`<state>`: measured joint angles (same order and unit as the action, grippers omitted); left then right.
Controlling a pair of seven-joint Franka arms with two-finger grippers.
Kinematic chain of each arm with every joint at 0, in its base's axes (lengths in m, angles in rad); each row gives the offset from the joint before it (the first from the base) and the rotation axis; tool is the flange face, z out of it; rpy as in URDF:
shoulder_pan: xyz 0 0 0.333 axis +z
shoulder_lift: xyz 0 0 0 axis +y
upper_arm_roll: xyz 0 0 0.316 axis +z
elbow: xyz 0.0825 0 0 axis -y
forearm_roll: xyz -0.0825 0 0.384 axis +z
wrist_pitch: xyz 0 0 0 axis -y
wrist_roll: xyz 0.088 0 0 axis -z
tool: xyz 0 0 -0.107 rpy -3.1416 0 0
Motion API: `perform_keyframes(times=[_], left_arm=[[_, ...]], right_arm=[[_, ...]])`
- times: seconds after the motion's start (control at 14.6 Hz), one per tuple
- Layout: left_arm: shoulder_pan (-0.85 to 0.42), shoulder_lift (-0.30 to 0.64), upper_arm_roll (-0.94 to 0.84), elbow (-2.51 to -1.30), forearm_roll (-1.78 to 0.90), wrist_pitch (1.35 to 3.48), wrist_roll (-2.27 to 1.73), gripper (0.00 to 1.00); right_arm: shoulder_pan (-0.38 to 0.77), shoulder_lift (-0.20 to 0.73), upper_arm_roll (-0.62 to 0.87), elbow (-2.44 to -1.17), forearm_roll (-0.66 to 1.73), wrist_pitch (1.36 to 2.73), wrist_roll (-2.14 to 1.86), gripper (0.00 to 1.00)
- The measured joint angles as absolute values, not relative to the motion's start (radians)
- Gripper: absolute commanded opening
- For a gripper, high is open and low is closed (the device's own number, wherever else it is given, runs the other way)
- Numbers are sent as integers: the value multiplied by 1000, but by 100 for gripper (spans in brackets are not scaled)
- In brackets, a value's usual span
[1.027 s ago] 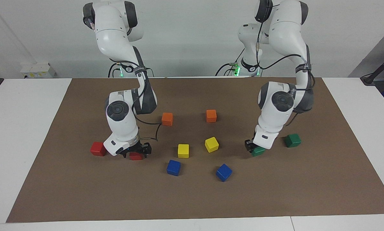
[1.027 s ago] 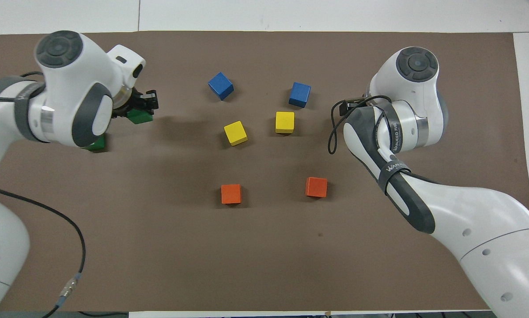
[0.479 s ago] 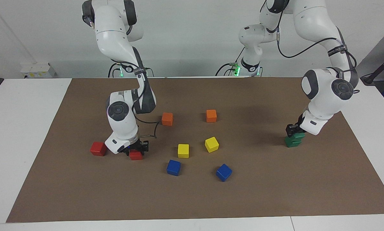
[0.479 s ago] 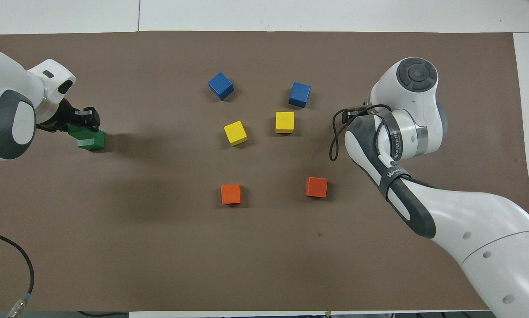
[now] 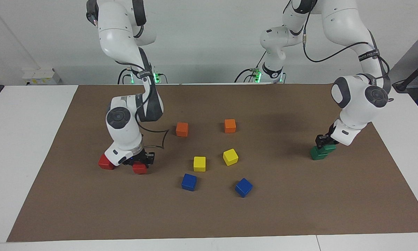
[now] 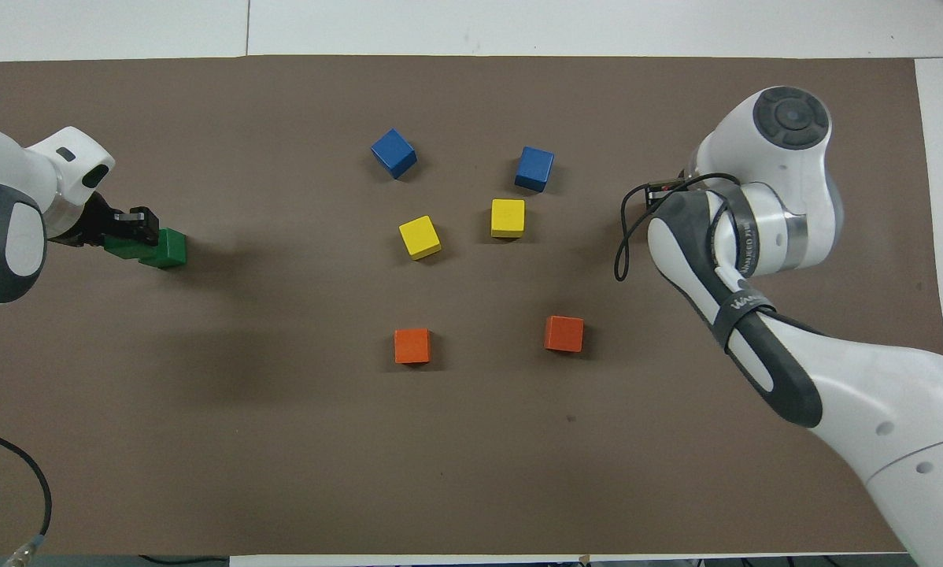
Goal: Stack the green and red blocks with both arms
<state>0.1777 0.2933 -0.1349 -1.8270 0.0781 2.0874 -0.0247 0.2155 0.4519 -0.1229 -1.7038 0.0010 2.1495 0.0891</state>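
The tabletop (image 5: 27, 146) carries a brown mat (image 5: 209, 216) that bears every cube. There are no containers on it.

The right arm (image 5: 123, 115) bends down over the mat at its own end. Its right pincer (image 5: 140, 163) is clenched on a red block (image 5: 139, 168), which sits low at the mat. The second red block (image 5: 106, 162) lies just beside it, toward the right arm's end of the tabletop, partly hidden by the wrist. In the overhead view the arm covers both red blocks.

The left arm (image 5: 355, 101) reaches down at its own end. Its left pincer (image 5: 322, 141) is clenched on the upper green block (image 5: 326, 148), which rests, slightly offset, on the lower green block (image 5: 317, 154).

Between the two arms lie six loose cubes, all apart from one another: two orange cubes (image 5: 182, 129) (image 5: 230, 126) nearest the robots, two yellow cubes (image 5: 199, 164) (image 5: 230, 157) in the middle, and two blue cubes (image 5: 188, 182) (image 5: 243, 187) farthest from the robots.
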Motion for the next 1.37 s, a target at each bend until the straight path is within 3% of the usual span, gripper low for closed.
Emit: perform_keyframes(times=[0.41,0.82,1.37], left_arm=[[181,293,-145,-1840,78,2110,-17,0],[180,295,-145,-1856,78,2128,-17,0],[179,296,-146,-1866,78,2141,-14,0]], right_arm=[[46,345,-126,-1721,1,2062,2,0],[29,351,-126,-1798,6,2159,66,0],[27,361,-126,-1819,12,2180,90,0]])
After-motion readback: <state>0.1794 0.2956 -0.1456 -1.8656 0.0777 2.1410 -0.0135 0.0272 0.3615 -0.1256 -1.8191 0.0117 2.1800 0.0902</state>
